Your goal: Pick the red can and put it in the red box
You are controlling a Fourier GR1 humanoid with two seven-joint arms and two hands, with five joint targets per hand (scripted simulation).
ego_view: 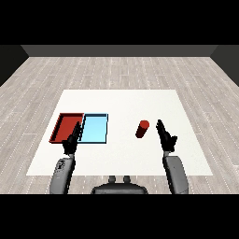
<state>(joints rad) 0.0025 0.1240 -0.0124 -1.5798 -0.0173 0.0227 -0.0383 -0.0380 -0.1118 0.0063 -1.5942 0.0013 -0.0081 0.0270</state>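
Near the table's (121, 100) front edge, the left hand (71, 141) hovered with relaxed, empty fingers over the red tray's (59, 126) near right corner, and the right hand (165, 136) stood open just right of the can (142, 129). The can stood upright right of centre, bare tabletop between it and the blue tray (95, 129), which lay touching the red tray toward the left edge. No writing could be read.
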